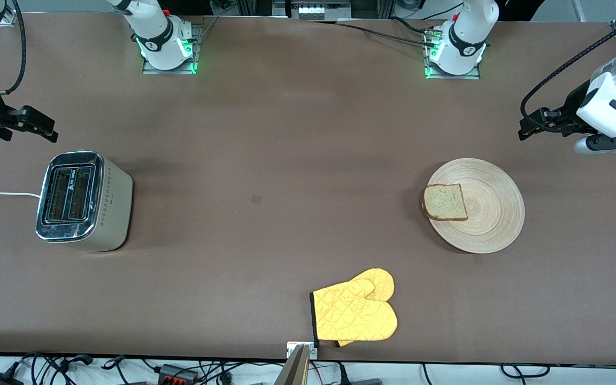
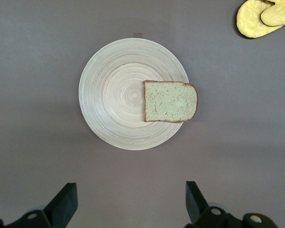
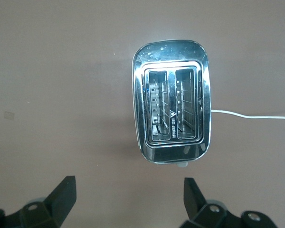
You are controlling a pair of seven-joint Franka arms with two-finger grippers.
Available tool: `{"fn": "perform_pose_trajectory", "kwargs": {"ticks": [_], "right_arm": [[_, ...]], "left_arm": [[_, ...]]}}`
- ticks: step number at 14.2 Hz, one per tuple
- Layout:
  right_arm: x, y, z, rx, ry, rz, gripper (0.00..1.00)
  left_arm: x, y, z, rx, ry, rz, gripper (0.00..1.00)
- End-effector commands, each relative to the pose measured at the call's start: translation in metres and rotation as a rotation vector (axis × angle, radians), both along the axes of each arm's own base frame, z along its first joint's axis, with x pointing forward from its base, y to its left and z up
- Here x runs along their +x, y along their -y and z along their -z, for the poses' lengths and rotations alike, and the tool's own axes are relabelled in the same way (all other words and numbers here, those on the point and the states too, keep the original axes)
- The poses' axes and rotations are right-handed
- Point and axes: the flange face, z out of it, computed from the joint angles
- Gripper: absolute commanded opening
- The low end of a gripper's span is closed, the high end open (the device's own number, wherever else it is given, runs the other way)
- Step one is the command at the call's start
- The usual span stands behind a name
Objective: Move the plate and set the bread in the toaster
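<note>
Plate (image 1: 487,214): lying on the counter (image 1: 286,160) toward the left arm's end, bread (image 1: 445,202) resting on its rim, overhanging toward the toaster.
Toaster (image 1: 81,200): sitting at the right arm's end, slots empty.
Left hand (image 2: 128,206): hanging spread and empty above the counter beside the plate (clearly the closer arm).
Right hand (image 3: 128,204): waiting released beside the toaster.

Bread (image 1: 445,201) on plate (image 1: 478,205) — toaster (image 1: 83,200) well apart, toward the right arm's end.

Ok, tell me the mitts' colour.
Yellow mitts with a dark cuff edge; clearest in the front view.
</note>
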Motion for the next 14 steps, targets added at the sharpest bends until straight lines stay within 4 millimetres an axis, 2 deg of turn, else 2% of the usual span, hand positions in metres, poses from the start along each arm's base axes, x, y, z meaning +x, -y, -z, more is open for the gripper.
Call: {"fn": "perform_pose_trajectory", "kwargs": {"ticks": [1, 10, 13, 14], "right_arm": [[-0.003, 0.002, -0.006, 0.008, 0.005, -0.013, 1.0], [-0.001, 0.002, -0.005, 0.01, 0.011, -0.011, 1.0], [0.0, 0.005, -0.004, 0.01, 0.016, -0.007, 1.0], [0.001, 0.006, -0.004, 0.01, 0.018, -0.005, 1.0]], "left_arm": [[-0.003, -0.002, -0.001, -0.021, -0.008, -0.001, 1.0], [-0.002, -0.003, 0.0, -0.021, -0.009, -0.001, 1.0], [0.01, -0.005, 0.025, -0.032, -0.051, -0.006, 1.0], [0.011, -0.015, 0.028, -0.043, -0.055, -0.018, 1.0]]}}
